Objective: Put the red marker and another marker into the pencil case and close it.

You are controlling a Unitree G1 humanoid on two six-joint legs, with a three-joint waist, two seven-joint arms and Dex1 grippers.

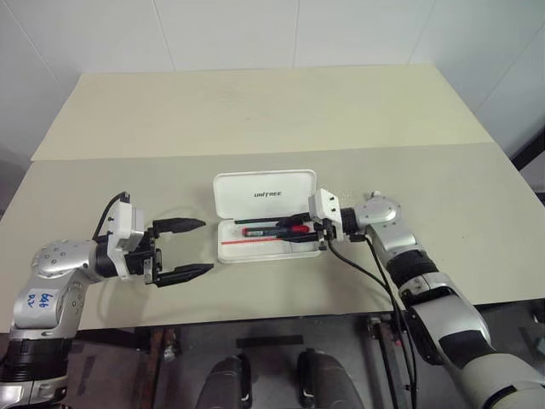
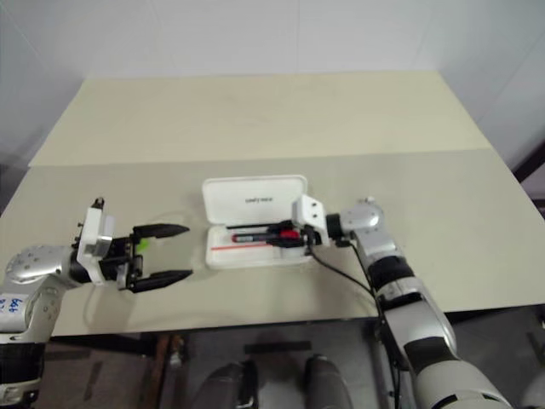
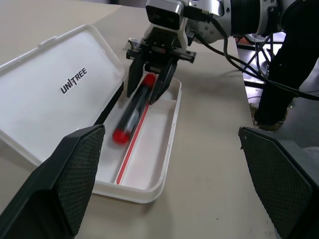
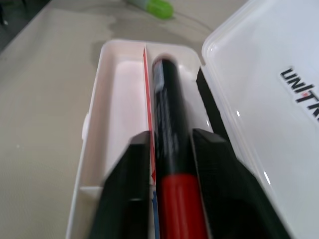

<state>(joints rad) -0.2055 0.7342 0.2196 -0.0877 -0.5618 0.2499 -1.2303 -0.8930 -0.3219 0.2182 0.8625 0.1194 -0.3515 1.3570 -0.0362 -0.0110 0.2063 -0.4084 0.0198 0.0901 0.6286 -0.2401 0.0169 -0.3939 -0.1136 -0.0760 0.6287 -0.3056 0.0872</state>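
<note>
Beige table (image 1: 255, 111), seam across it just behind the pencil case (image 1: 266, 215). Case sits on the near half, approx mid-width, lid open & tipped back toward the seam. Green highlighter (image 2: 142, 244) lies flat on the tabletop well to the robot's left of the case, mostly hidden, so orientation can't be told. Far half beyond the case is plain surface.

We see a beige table (image 1: 255, 111) with a seam across it, a white wall (image 1: 255, 34) behind.
</note>
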